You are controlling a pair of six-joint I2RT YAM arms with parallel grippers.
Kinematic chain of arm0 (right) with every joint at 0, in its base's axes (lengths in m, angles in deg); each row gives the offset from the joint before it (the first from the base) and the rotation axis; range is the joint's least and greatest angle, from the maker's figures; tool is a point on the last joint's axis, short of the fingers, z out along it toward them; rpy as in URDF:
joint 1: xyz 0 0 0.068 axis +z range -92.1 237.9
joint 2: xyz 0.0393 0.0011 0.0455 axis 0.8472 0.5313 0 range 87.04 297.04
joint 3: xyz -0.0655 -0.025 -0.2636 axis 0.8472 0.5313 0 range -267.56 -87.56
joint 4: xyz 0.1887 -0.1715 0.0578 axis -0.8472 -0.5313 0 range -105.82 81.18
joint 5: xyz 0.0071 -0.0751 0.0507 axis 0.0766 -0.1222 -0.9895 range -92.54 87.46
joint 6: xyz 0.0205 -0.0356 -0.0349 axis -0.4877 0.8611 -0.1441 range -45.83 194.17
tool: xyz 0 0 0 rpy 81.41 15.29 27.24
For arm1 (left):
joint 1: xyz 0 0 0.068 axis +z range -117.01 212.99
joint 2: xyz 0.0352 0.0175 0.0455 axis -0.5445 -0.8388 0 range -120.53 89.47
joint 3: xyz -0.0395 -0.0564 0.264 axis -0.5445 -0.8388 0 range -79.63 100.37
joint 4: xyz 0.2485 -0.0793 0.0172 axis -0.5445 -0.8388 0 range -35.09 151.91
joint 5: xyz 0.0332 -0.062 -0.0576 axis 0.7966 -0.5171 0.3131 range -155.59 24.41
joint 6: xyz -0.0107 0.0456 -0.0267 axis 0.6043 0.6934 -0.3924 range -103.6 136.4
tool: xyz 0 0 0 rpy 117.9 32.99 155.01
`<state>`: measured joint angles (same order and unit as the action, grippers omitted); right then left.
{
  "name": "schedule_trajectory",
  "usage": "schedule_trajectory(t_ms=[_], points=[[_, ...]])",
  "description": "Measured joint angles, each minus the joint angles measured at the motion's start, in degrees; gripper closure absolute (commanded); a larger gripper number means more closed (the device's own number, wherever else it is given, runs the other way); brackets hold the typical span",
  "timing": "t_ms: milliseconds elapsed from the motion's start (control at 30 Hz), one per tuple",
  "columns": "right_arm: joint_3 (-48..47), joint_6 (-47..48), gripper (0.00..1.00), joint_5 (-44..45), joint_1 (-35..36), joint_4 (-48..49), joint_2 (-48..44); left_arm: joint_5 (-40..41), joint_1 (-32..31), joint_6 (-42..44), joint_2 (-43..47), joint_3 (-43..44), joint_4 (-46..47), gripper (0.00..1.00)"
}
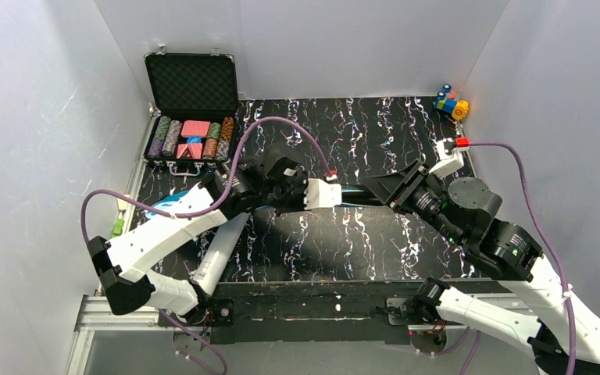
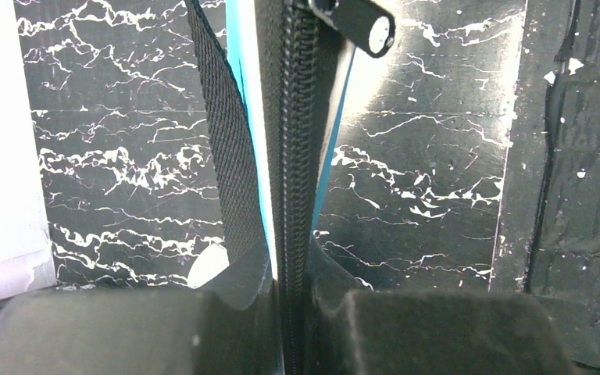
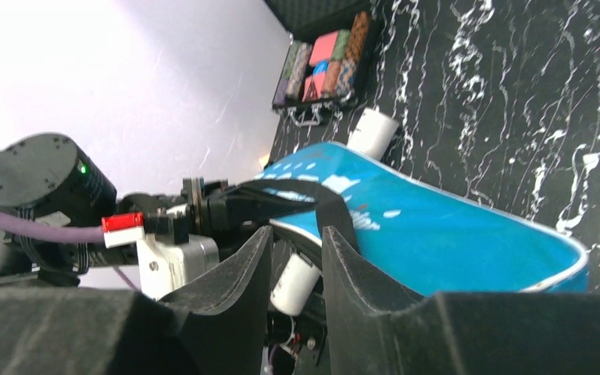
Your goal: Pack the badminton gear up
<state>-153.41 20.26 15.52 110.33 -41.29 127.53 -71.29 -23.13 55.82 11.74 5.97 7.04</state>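
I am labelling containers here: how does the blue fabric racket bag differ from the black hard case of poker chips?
The blue fabric racket bag is soft and long; the black hard case is rigid and boxy. The bag is mid-table, the left gripper shut on its zipper edge; the case sits untouched in the far left corner, lid open. Both are carrying containers.

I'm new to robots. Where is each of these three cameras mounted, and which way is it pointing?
Top: fixed above and behind the arms, looking down on the table; left arm and right arm both show.
Left wrist: on the left arm, looking along the left gripper, shut on the bag at its zip.
Right wrist: on the right arm, looking past the right gripper over the bag toward the left arm and chip case.
Shared: top and right wrist both show bag and chip case.
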Motion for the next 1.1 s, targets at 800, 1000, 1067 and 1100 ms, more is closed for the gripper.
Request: schedule_trajectory(t_ms=[800,1000,1067,1100], points=[[-3.8,2.89,0.44,-7.82,0.61,-4.13,0.07,-1.44,2.25,-3.28,-2.95,4.37,-2.34,1.0],[1.36,2.6,0.46,-12.09,0.72,-2.56,-2.32,-1.92,6.19,-5.7,-8.11,9.25,-2.21,1.0],[3.28,2.73,0.45,-12.33,0.74,-0.2,-2.34,-2.16,6.67,-6.25,-9.2,10.27,-2.49,1.0],[4.68,2.95,0.44,-12.31,0.76,1.31,-1.88,-2.54,6.71,-6.51,-9.44,10.58,-2.97,1.0]])
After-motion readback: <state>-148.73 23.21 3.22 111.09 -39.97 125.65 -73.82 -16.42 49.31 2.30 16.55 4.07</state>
